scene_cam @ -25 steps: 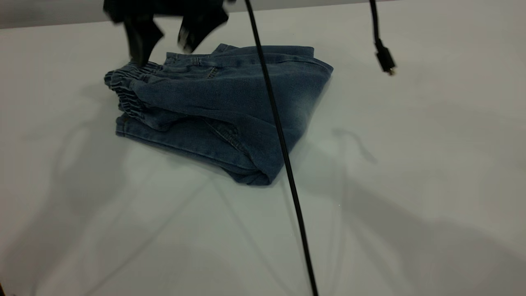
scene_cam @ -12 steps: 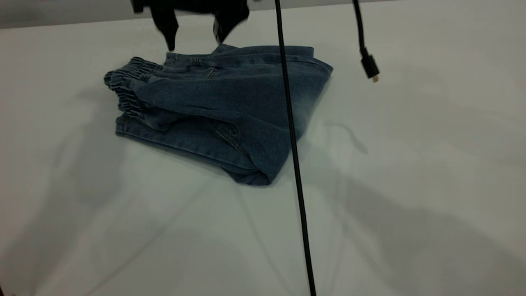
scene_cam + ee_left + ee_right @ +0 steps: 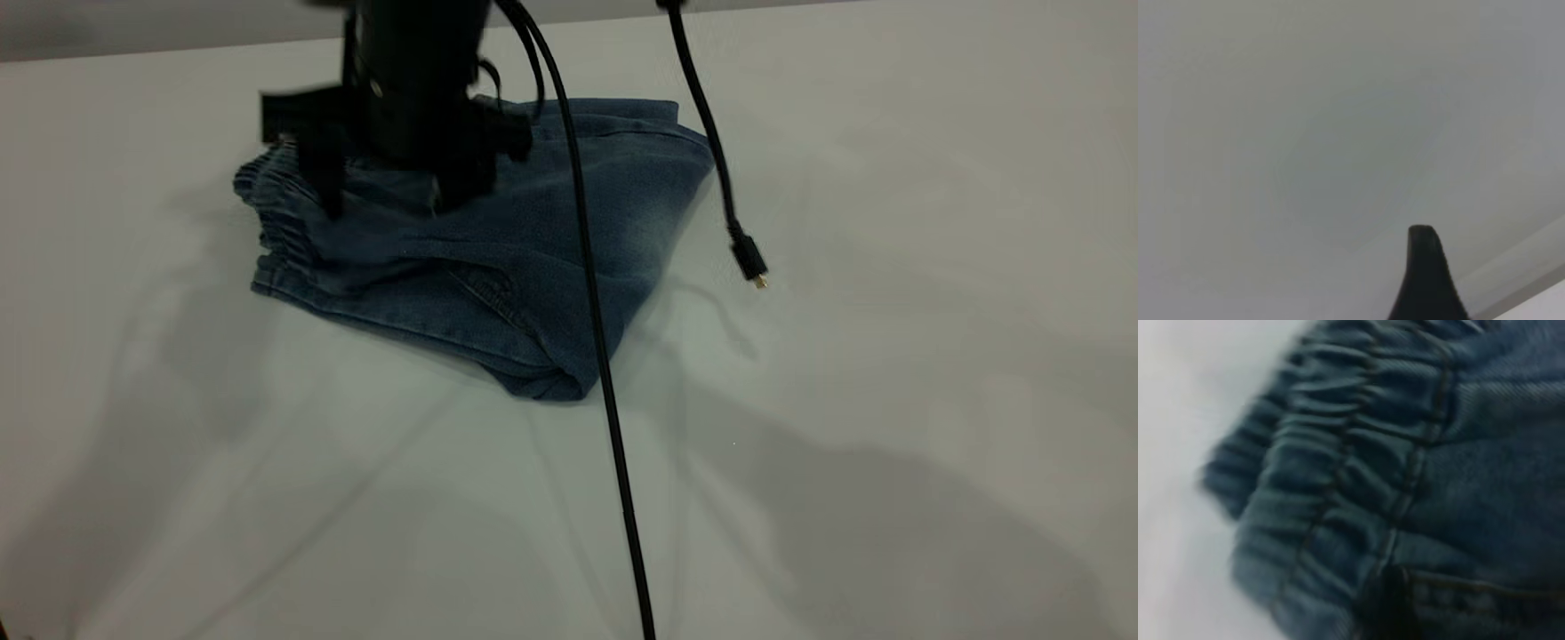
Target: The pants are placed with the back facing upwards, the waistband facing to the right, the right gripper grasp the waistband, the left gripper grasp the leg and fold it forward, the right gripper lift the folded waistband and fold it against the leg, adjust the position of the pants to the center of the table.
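Over the pants (image 3: 533, 240), right gripper (image 3: 391, 191) points down, jaws apart.

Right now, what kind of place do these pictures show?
Probably a robot test bench, not a home: a bare white table holding only folded pants, a black right claw open above their waistband, and a loose cable hanging across.

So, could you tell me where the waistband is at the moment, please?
In the exterior view the waistband is the gathered left end of the folded pants, on the table left of centre, with the right pincer open just above it.
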